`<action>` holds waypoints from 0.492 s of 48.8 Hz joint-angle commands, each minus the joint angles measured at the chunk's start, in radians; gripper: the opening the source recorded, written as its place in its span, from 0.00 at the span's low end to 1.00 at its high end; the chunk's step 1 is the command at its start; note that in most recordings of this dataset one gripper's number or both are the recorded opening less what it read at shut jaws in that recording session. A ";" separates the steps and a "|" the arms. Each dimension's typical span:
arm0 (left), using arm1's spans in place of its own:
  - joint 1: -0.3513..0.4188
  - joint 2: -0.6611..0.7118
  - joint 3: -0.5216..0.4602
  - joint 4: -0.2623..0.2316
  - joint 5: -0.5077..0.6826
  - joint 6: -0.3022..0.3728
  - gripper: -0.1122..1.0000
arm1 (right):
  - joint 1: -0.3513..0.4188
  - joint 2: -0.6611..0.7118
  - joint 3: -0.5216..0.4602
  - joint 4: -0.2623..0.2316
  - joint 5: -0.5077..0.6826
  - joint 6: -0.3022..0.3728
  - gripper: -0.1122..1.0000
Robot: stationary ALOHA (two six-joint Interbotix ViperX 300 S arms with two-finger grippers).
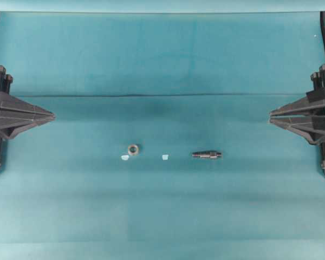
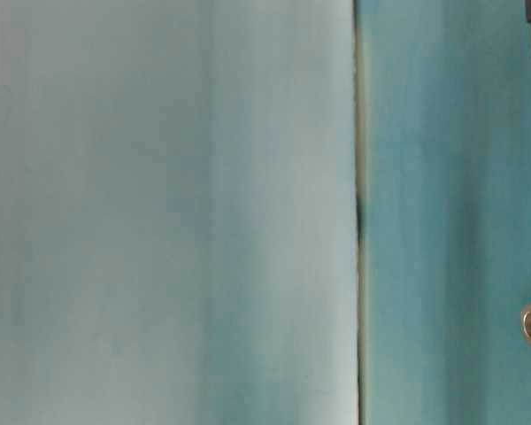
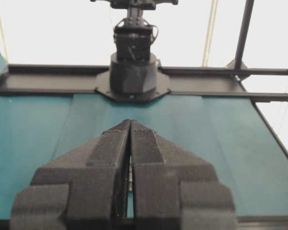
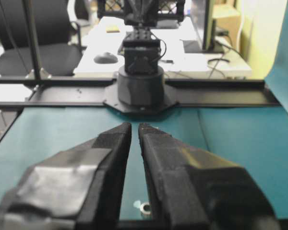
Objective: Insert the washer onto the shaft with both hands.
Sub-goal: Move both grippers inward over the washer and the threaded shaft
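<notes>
Right now both arms sit pulled back at the edges of the worktop [image 1: 162, 54]. The left gripper [image 1: 53, 115] at nine o'clock has its jaws pressed together on nothing; the right gripper [image 1: 271, 115] at three o'clock shows only a thin slit between its jaws and also carries nothing.

Both parts lie loose near the middle of the overhead view. The washer [image 1: 133, 149] lies just toward seven o'clock of centre, hole facing up; the shaft [image 1: 207, 155] lies on its side toward four o'clock, its narrow end pointing at nine o'clock toward the washer, the two well apart.

Risks, as I judge them: both parts are small and lie low on the cloth, so pointed jaws closing slightly off could flick the washer away or roll the shaft. A skewed grip on either would make lining up hole and tip hard.

Two pale scraps lie nearby: one scrap [image 1: 124, 157] just beside the washer at seven o'clock, another scrap [image 1: 164, 157] between washer and shaft. The near one could get pinched along with the washer. Otherwise nothing blocks either approach.
</notes>
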State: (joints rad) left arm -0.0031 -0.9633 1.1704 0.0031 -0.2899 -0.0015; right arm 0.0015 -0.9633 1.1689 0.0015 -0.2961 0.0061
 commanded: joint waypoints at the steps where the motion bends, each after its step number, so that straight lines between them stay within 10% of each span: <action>1: 0.002 0.034 -0.046 0.012 0.037 -0.012 0.12 | -0.006 0.012 -0.008 0.005 0.000 0.005 0.10; 24: 0.006 0.275 -0.219 0.012 0.354 -0.049 0.12 | -0.008 0.198 -0.155 0.066 0.365 0.101 0.01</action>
State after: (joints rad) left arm -0.0015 -0.7348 0.9986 0.0123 0.0337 -0.0460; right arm -0.0031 -0.8007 1.0600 0.0644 0.0291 0.0966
